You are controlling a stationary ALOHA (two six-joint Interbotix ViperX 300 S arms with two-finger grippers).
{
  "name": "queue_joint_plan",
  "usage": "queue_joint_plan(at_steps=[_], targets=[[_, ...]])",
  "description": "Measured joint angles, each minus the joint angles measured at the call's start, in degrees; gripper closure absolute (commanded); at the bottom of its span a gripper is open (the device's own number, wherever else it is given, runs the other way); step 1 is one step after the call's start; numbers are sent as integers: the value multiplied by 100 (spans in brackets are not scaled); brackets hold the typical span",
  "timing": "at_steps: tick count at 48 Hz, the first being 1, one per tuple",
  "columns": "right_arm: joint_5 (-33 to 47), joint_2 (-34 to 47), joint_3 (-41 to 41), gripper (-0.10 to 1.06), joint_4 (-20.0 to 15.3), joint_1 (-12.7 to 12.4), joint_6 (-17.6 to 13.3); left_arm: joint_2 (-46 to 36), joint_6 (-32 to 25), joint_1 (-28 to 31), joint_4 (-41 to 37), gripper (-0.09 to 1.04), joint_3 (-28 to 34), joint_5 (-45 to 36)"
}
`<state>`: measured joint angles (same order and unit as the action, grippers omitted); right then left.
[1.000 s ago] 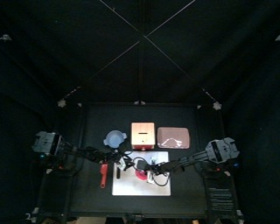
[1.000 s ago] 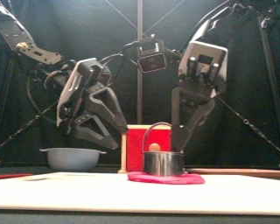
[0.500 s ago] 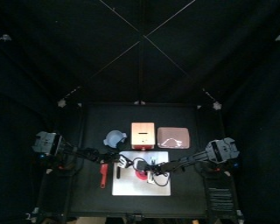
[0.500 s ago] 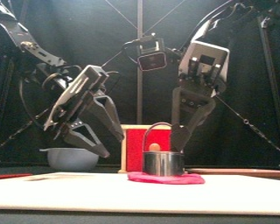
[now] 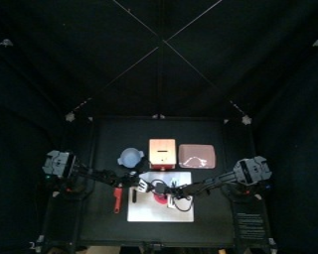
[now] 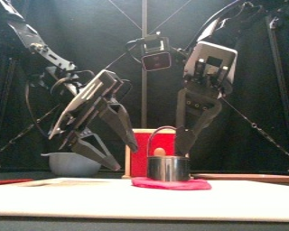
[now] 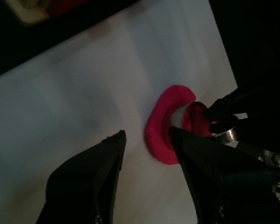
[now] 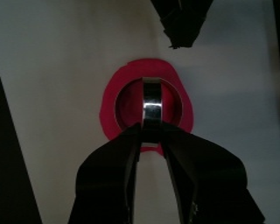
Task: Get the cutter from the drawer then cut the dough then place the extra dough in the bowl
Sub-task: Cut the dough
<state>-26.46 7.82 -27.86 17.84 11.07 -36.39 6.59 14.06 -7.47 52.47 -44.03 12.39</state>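
1. Since the frame a second ago, the left gripper [image 6: 93, 152] has swung down and tilted further. The right gripper [image 8: 152, 131], cutter [image 6: 169, 167] and dough [image 6: 172, 183] have not shifted.
2. Left claw: jaws spread and empty, hanging over the white cutting board [image 6: 62, 194], clear of the dough.
3. Right claw: closed on the cutter's flat metal handle. The cutter stands upright on the dough, lower middle of the front view.
4. Step in hand, as we judge it: the cut itself. We cannot tell whether the cutter has gone through.
5. Next move calls for lifting the cutter straight off without dragging the ring. The spare dough then goes to the bowl [image 6: 75, 162], lower left of the front view.
6. The right wrist view shows the cutter centred, with a dough rim all round. The front view shows the dough only edge-on.
7. The front view shows the wooden box [image 6: 141, 149] behind the cutter.
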Motion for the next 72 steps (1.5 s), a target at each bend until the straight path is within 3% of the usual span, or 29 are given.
queue_joint_plan(at_steps=[12, 36, 72], targets=[[0, -9, 9, 32, 35, -9, 0, 70, 9, 0, 9, 15, 79, -53], [0, -9, 9, 32, 44, 0, 0, 167, 0, 0, 9, 49, 167, -44], [0, -9, 9, 32, 53, 0, 26, 378, 9, -167, 325, 49, 439, -255]])
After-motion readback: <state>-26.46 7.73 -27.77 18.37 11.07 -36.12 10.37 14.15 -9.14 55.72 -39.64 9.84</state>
